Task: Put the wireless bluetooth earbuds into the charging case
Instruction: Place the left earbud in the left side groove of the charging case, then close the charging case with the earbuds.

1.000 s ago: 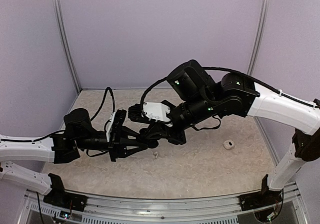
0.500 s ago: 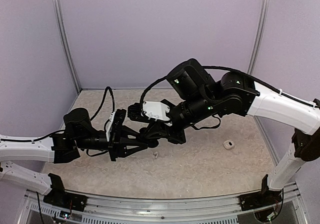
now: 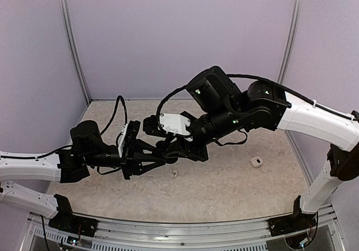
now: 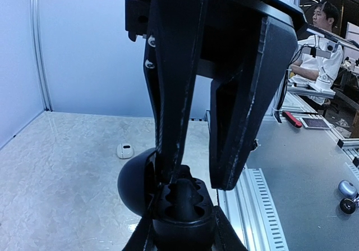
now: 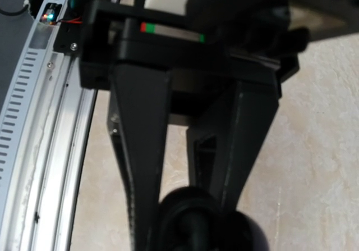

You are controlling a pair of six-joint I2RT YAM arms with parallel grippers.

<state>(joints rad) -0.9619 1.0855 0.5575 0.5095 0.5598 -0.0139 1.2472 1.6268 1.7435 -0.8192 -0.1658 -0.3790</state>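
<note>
**Two-arm workspace, overhead and wrist views.** The left gripper (image 3: pixel 166 160) reaches in from the left, its fingers (image 4: pixel 140 244) clenched on the black charging case (image 4: pixel 180 205), one finger on each side of the base. The case stands open, with its rounded lid (image 4: pixel 132 182) swung back to one side of those fingers and its moulded recesses facing the right gripper (image 4: pixel 196 179). The right gripper comes onto the case from the opposite side. Its fingers are released and parted by a narrow gap through which the far wall (image 4: pixel 84 49) shows, and nothing is seen between them. In the left wrist view, one of its fingers has its tip down among the recesses, while the other ends just beside the case rim. The right wrist view shows the same parted fingers, with the dark dome of the case at their tips. Whether any black earbuds sit in the recesses cannot be told, black against black. One small white rounded box lies on the table (image 3: pixel 235 195), well apart from both pairs of fingers, on the right arm's side. A smaller white piece (image 3: pixel 174 173), too small to identify, lies on the table near the left gripper's fingertips, just toward the arm bases.
</note>
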